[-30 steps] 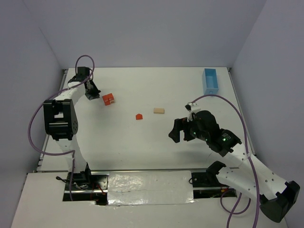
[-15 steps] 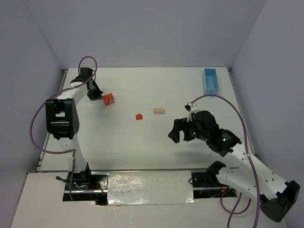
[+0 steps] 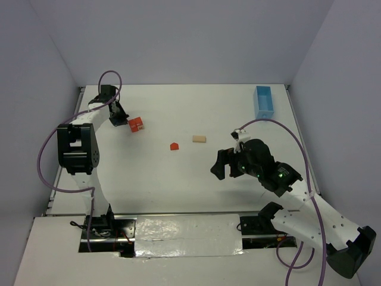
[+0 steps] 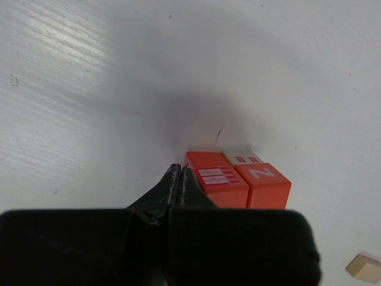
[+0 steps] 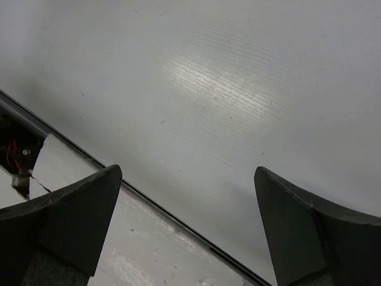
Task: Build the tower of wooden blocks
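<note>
We look down on a white table (image 3: pixel 178 179), matte with a faint grain. Over its near right part the right gripper (image 3: pixel 225 167) hangs above bare surface, its dark jaws spread wide and holding nothing. At the far left the left gripper (image 3: pixel 119 120) is low on the table with its jaws pressed together and nothing between them. Its tips sit right at the near corner of the blocks, though we cannot tell if they touch. A light-blue rectangular tray (image 3: pixel 264 101) lies in the far right corner, its long axis running near to far.

The tower's pieces lie scattered and unstacked:
- Two red-orange cubes (image 4: pixel 241 185) sit side by side just beside the left gripper. They are smooth and painted, one printed with white stripes, the other with a white letter.
- A pale block (image 4: pixel 241 158) is tucked behind them.
- Near mid-table a tan bar (image 3: pixel 199 139) of bare wood lies flat, its long axis left to right.
- Near it on the left, apart, is a peaked red block (image 3: pixel 174 146), its point aimed at the far edge
</note>
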Motion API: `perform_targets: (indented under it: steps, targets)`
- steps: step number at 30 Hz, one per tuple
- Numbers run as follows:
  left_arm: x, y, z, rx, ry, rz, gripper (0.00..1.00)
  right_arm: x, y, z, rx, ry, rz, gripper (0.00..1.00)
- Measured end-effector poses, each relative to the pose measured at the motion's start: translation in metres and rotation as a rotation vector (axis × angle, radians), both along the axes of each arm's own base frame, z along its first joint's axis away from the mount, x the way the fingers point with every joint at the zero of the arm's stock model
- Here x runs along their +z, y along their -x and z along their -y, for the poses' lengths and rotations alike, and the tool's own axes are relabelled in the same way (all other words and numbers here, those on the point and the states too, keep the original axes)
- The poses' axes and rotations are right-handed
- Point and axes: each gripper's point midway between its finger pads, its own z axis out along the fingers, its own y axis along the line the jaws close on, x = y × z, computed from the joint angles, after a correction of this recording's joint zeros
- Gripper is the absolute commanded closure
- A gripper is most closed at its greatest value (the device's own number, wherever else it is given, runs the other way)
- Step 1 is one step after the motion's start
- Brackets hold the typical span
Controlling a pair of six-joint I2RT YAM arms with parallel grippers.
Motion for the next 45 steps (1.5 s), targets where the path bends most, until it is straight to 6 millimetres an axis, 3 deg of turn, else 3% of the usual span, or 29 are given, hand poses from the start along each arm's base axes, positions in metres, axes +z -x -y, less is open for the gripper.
perform_targets:
  steps: [30, 37, 40, 45]
  targets:
    - [0.0, -0.007, 0.004, -0.01, 0.019, 0.025, 1.0, -0.002, 0.002, -0.003, 0.012, 0.007, -0.002, 0.0]
    - [-0.003, 0.009, -0.007, 0.057, -0.03, -0.004, 1.0, -0.002, 0.002, -0.003, 0.013, 0.008, -0.002, 0.0]
    - [0.015, 0.017, -0.012, 0.078, -0.055, 0.015, 1.0, -0.002, 0.003, -0.003, 0.015, 0.009, -0.003, 0.0]
    - [0.075, 0.019, -0.007, 0.072, -0.098, 0.145, 0.98, -0.003, 0.001, -0.002, 0.003, 0.017, 0.001, 0.0]
